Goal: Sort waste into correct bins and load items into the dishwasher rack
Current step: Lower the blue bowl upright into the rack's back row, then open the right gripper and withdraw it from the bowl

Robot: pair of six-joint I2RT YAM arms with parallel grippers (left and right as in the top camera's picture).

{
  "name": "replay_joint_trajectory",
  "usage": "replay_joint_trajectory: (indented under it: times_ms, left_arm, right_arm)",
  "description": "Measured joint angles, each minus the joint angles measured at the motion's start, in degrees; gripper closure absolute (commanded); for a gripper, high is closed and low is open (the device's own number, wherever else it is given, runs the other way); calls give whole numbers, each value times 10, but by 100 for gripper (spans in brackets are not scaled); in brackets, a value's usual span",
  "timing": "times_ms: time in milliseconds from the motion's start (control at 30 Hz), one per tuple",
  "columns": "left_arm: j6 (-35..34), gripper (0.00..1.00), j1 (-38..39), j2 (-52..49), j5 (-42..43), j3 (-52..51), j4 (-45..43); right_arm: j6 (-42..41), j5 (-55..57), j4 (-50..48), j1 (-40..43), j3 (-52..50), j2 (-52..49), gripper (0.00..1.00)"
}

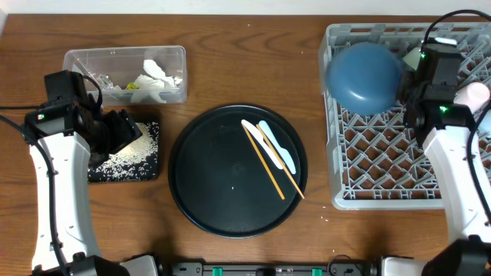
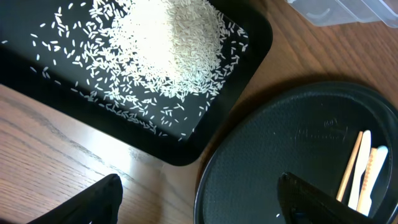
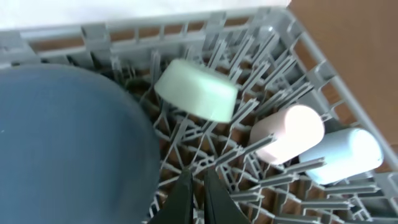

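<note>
Right end effector (image 3: pixel 194 178) has its fingers pressed together on nothing, tips held above the upright pegs of the large square grey plastic dishwasher rack (image 1: pixel 383 195) at the right edge of the surface. The large round blue bowl (image 3: pixel 62 143) sits upturned in the rack's far left corner, just beside the fingers on the side toward the middle of the surface; whether they touch it I cannot tell. The likeliest slip is a sideways move catching that rim and tipping the bowl off its pegs, or a finger snagging a peg. A careless swing could also knock the small pale-green bowl (image 3: pixel 196 90), the pink cup (image 3: pixel 286 134) or the pale-blue cup (image 3: pixel 345 155) lying farther in. Left end effector (image 2: pixel 199 186) is spread and empty, hanging over the shallow black rectangular tray (image 2: pixel 252 56). A bump there would scatter the loose white rice grains (image 2: pixel 168 43) onto the surface. Two wooden chopsticks (image 1: pixel 265 161) and the white and pale-blue knives (image 1: pixel 282 153) lie on the large round black tray (image 2: pixel 280 143), well apart from the right fingers; flat and thin, they may skid when pinched.
</note>
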State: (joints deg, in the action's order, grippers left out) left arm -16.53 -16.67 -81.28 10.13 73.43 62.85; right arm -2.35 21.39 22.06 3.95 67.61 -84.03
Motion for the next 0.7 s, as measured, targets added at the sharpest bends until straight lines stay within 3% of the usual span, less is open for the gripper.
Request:
replay_joint_trajectory:
  times_ms: [400,700]
  left_arm:
    - [0,19,0,0,0,0,0]
    - [0,19,0,0,0,0,0]
  right_arm:
    - [0,-29,12,0,0,26,95]
    - [48,-290,-1,-16,0,22,96]
